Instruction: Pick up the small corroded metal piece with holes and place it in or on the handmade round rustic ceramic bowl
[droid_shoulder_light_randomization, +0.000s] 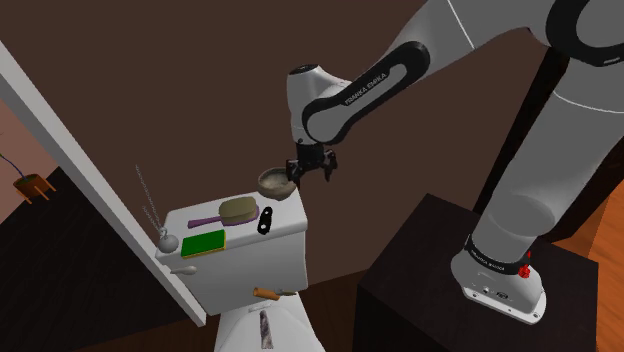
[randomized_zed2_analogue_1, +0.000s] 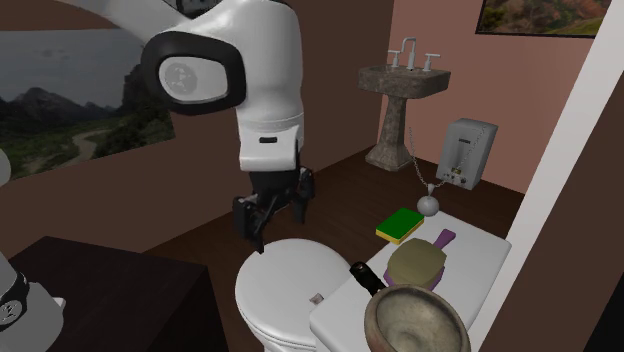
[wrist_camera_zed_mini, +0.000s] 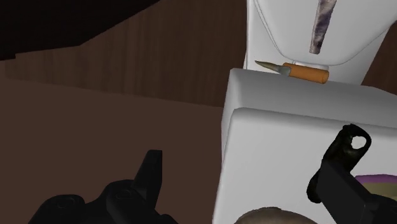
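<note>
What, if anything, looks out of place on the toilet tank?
The bowl sits at the very corner of the tank lid, seemingly overhanging its edge, and an orange-handled tool lies just behind the toilet seat.

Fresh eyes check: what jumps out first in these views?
The white arm's black tool hangs open close to a brownish bowl at the corner of the white toilet tank lid. On that lid, the dark metal piece with holes lies beside a brush, with a green sponge further along.
</note>
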